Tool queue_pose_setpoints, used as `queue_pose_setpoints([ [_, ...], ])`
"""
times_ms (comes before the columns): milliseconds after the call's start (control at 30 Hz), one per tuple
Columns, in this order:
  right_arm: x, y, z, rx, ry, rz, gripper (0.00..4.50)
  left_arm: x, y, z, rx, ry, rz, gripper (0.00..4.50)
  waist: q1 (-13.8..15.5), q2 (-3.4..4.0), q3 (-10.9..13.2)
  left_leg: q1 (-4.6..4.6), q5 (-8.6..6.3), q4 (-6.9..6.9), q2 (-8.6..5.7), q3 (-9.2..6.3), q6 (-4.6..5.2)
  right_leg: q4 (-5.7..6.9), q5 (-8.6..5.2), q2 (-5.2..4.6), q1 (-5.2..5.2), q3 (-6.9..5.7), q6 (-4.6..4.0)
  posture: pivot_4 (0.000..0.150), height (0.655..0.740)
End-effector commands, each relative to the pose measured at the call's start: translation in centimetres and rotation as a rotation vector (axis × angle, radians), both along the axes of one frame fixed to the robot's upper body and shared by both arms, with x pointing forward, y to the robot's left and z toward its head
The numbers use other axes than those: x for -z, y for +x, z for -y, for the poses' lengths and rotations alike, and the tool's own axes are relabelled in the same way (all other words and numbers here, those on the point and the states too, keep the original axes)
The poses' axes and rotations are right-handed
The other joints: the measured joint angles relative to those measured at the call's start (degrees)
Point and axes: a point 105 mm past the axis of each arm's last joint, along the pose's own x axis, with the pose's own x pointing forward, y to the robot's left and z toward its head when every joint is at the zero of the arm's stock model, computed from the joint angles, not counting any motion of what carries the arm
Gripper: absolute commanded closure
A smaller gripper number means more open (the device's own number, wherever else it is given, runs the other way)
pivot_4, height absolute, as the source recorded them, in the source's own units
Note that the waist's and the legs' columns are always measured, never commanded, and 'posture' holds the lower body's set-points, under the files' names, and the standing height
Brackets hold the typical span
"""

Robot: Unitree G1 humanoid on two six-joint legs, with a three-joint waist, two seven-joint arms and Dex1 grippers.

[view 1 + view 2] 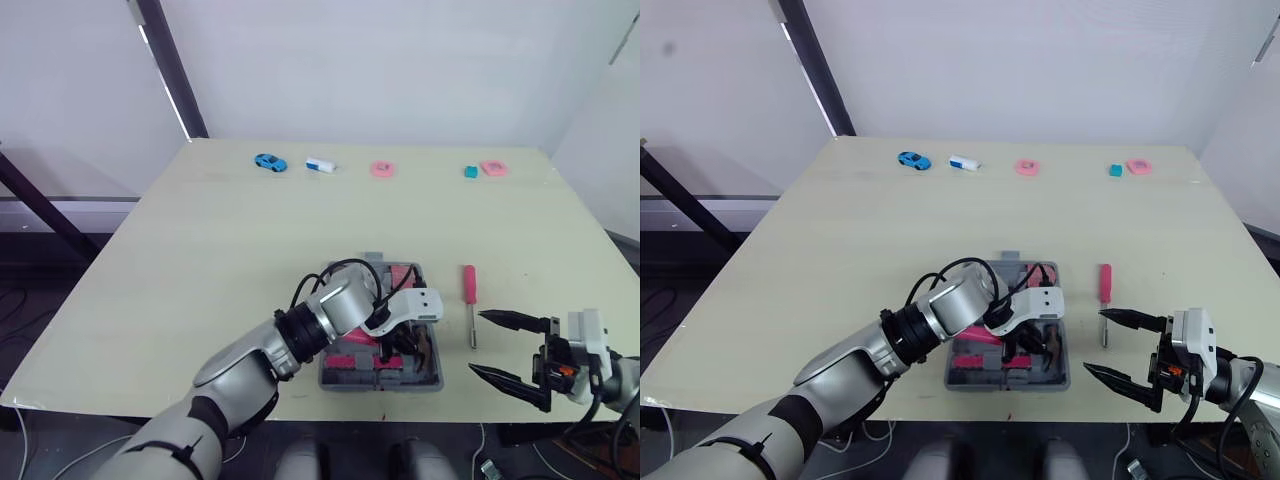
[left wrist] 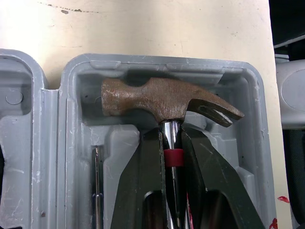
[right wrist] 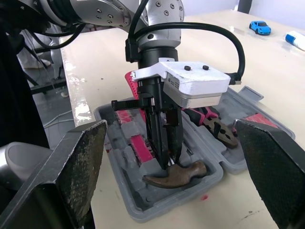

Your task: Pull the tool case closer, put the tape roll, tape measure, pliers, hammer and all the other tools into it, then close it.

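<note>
L hand (image 2: 171, 143) was clamped on hammer (image 2: 162, 98) shaft inside tool case (image 2: 71, 95); R hand (image 1: 476, 343) hung wide open nr red screwdriver (image 1: 468, 285).

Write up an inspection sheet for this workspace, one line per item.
Surface: pale table.
Job's things: grey tool case open near the front edge; hammer and pliers lying in it; red-handled screwdriver on the table to its right.
Clutter: blue toy car, white-and-blue item, pink ring, teal block and pink piece along the far edge.
Hands: left hand closed on the hammer's shaft; right hand open, right of the case.
Cables: black cable looping over the left wrist.
Surroundings: white wall; dark slanted pole at far left.
</note>
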Motion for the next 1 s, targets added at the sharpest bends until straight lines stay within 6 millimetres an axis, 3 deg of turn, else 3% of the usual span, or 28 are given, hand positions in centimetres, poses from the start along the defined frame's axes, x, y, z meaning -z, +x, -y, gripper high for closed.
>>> queue_pose_setpoints([
  [33, -0.9, 0.0, -0.2, -0.007, -0.003, 0.051, 0.0, -0.6, 0.1, 0.5, 0.027, -0.004, 0.03, 4.32, 0.0, 0.0, 0.0, 0.0, 0.0, 0.0, 0.0, 0.0, 0.0, 0.0, 0.0, 0.0, 0.0, 0.0, 0.0, 0.15, 0.74],
  [133, -0.8, 0.1, -0.3, -0.008, -0.002, 0.053, 0.0, -0.5, -0.1, 0.3, 0.058, 0.009, 0.042, 4.32, -0.01, 0.0, 0.0, 0.0, 0.0, 0.0, 0.0, 0.0, 0.0, 0.0, 0.0, 0.0, 0.0, 0.0, -0.01, 0.15, 0.74],
  [167, -0.8, 0.1, -0.4, -0.008, -0.002, 0.054, 0.0, -0.5, -0.2, 0.3, 0.066, 0.013, 0.045, 3.41, -0.01, 0.0, 0.0, 0.0, 0.0, 0.0, 0.0, 0.0, 0.0, 0.0, 0.0, 0.0, 0.0, 0.0, -0.01, 0.15, 0.74],
  [233, -0.9, 0.1, -0.4, -0.009, -0.002, 0.054, 0.0, -0.6, -0.2, 0.4, 0.054, 0.003, 0.041, 2.77, 0.0, 0.01, 0.0, 0.0, 0.0, 0.0, 0.0, 0.0, 0.0, 0.0, 0.0, 0.0, 0.0, 0.0, -0.01, 0.15, 0.74],
  [300, -0.9, 0.1, -0.4, -0.009, -0.002, 0.055, 0.0, -0.6, 0.0, 0.5, 0.043, -0.004, 0.058, 1.84, 0.03, 0.01, 0.0, 0.0, 0.0, 0.0, 0.0, 0.0, 0.0, 0.0, 0.0, 0.0, 0.0, 0.0, -0.01, 0.15, 0.74],
  [533, -0.9, 0.1, -0.3, -0.013, -0.007, 0.054, 0.0, -1.1, -0.5, 0.5, 0.043, -0.021, 0.047, 1.84, -0.06, 0.01, -0.01, 0.0, 0.0, 0.07, 0.01, -0.01, 0.0, 0.04, 0.0, 0.01, 0.0, 0.0, -0.01, 0.15, 0.74],
  [767, -0.9, 0.2, -0.4, -0.016, -0.005, 0.056, 0.0, -4.4, -0.5, -0.1, 0.047, -0.121, 0.04, 1.84, -0.04, 0.02, 0.0, 0.0, 0.0, 0.08, 0.01, -0.01, 0.0, 0.05, 0.0, 0.0, 0.0, 0.0, 0.0, 0.15, 0.74],
  [1000, -0.9, 0.2, -0.4, -0.015, -0.002, 0.055, 0.0, -7.7, 1.0, -3.0, 0.004, -0.352, 0.047, 1.84, -0.12, 0.04, -0.01, 0.04, 0.0, 0.07, 0.03, -0.06, 0.0, 0.08, 0.01, 0.01, 0.01, 0.02, 0.0, 0.15, 0.74],
])
